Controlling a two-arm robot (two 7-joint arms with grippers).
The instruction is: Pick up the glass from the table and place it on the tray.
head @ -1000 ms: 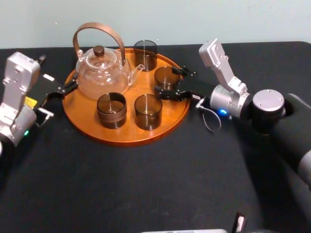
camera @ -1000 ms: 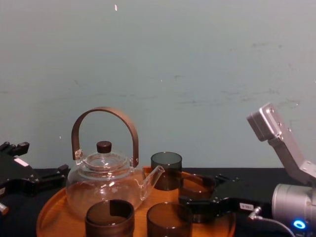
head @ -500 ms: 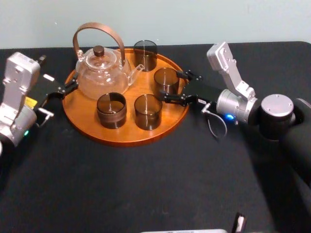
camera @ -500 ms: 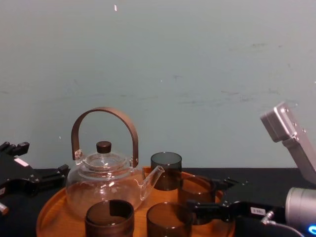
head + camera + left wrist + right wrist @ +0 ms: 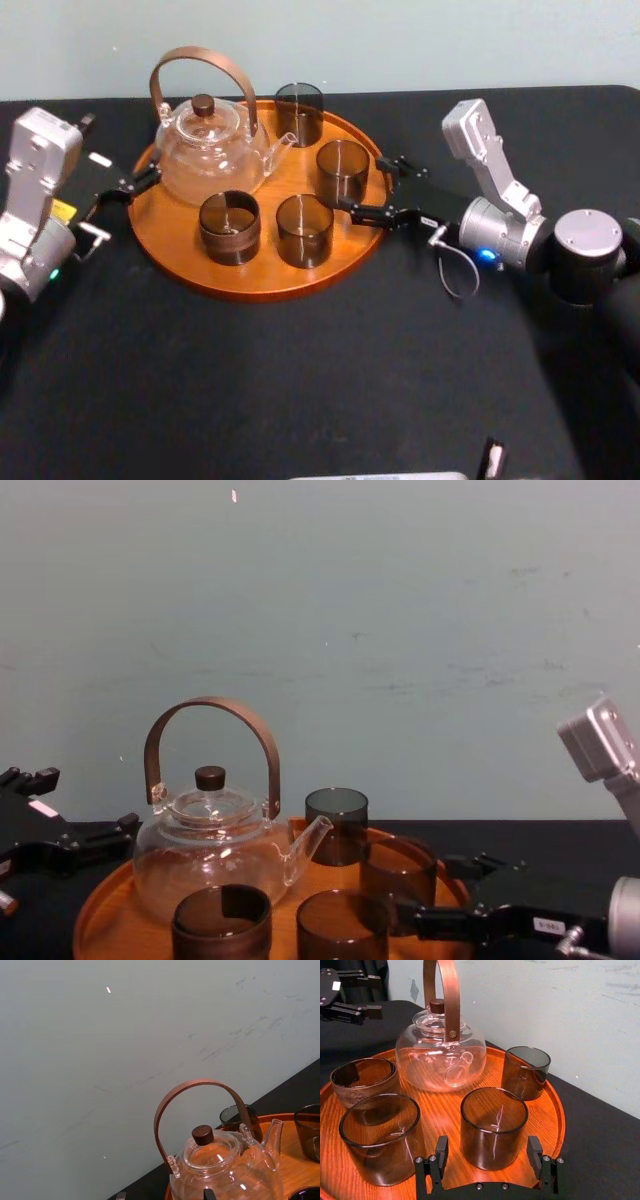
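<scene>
teapot [image 5: 220, 1162] base cropped, left wrist view; tray [image 5: 105, 915] front cropped, chest view

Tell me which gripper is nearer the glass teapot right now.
Left. The left gripper is open just off the left rim of the tray, beside the teapot. The right gripper is open over the right rim, with a glass between it and the teapot.

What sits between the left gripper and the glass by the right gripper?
The glass teapot, on the tray, in the head view. The right gripper hangs open beside that glass.
</scene>
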